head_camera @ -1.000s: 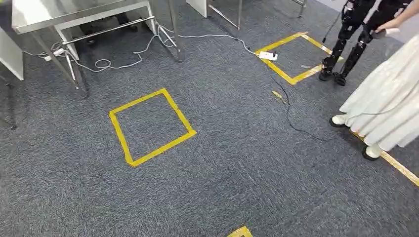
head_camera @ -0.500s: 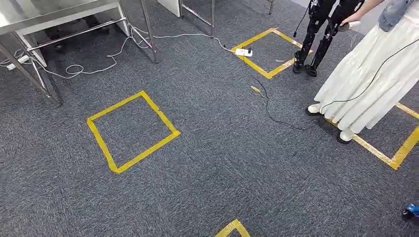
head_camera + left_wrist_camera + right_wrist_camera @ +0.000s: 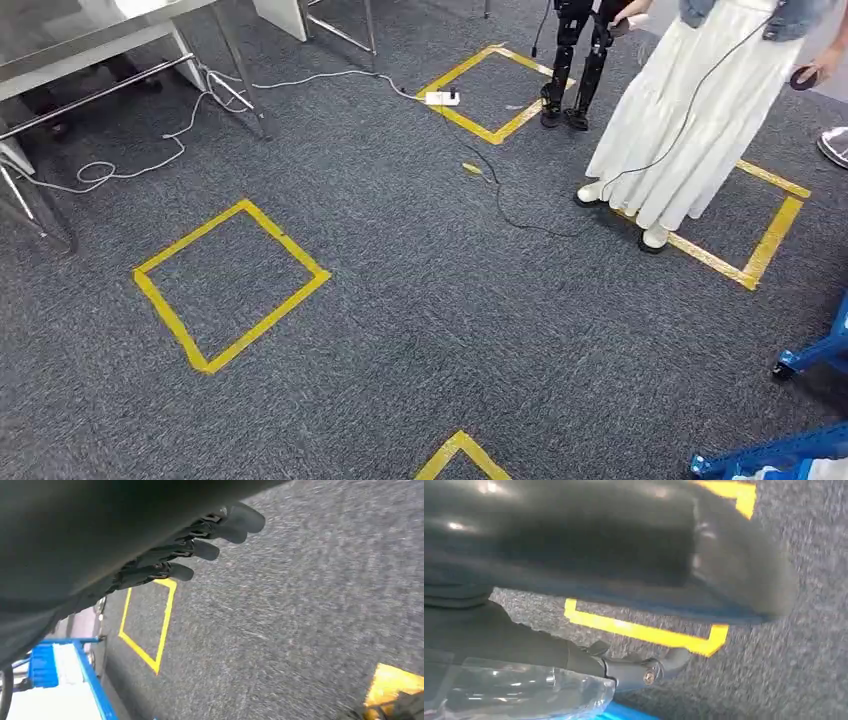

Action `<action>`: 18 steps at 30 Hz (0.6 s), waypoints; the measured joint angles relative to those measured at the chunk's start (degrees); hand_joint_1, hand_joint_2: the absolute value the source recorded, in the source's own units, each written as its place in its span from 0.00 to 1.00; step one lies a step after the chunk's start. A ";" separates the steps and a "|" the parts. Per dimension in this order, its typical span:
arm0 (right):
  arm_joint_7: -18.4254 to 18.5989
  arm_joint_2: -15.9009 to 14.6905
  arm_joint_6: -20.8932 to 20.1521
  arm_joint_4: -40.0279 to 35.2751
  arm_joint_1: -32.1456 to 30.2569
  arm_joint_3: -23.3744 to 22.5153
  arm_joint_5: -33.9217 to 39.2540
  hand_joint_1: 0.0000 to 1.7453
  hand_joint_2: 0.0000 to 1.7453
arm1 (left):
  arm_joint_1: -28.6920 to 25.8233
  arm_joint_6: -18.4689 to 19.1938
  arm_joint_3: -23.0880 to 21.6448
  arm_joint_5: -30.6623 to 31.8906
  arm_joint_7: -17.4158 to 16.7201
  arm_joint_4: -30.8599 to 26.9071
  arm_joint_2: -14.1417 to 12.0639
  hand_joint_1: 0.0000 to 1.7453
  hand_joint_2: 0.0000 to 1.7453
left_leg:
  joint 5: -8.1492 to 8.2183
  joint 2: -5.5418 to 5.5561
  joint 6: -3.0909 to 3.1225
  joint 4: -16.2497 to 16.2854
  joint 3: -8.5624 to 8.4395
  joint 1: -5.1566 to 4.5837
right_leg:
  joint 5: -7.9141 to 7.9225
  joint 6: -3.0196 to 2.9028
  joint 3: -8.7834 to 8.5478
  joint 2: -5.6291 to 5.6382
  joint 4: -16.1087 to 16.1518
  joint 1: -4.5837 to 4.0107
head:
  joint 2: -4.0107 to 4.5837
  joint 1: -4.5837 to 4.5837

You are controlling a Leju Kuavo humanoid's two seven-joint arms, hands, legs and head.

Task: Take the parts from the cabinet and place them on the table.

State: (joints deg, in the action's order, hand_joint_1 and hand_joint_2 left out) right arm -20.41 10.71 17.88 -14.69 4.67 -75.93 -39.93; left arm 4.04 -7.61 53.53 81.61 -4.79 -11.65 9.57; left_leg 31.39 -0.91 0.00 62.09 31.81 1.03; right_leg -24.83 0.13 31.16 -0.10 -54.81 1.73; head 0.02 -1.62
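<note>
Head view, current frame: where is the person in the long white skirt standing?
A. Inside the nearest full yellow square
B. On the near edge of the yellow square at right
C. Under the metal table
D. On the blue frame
B: the person has both shoes on the tape line of the right-hand yellow square.
</note>
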 joint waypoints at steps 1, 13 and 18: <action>0.00 0.00 0.00 0.00 0.03 0.00 0.00 0.00 0.00 | -0.11 0.00 0.00 0.00 0.00 0.00 0.00 0.00 0.00 | 2.50 0.55 -0.13 4.80 2.15 0.00 | 0.12 -0.19 0.18 0.42 0.00 -0.15 | 0.00 0.04; 0.39 0.85 0.46 0.00 -0.18 -0.02 -0.11 0.00 0.00 | 0.13 -0.22 0.00 0.15 -0.50 0.00 -0.20 0.00 0.00 | -5.47 2.57 2.45 -7.30 -2.58 -0.05 | 1.18 1.48 1.03 6.54 0.30 -1.45 | 0.00 -0.28; 0.44 0.50 0.46 0.00 0.07 -0.02 -0.09 0.00 0.00 | -0.22 -1.22 0.02 0.26 -0.20 -0.02 -0.20 0.00 0.00 | -6.37 -0.56 3.06 -8.02 -2.36 -0.59 | -6.42 0.76 9.93 0.84 -17.69 -0.98 | 0.00 0.31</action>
State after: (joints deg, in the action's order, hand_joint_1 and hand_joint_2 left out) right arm -19.98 11.21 18.34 -14.69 4.74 -75.95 -40.02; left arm 3.82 -8.83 53.55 81.88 -4.98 -11.67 9.38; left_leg 25.01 -1.48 3.06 54.07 29.45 0.44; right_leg -31.25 0.89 41.09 0.74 -72.50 0.74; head 0.02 -1.31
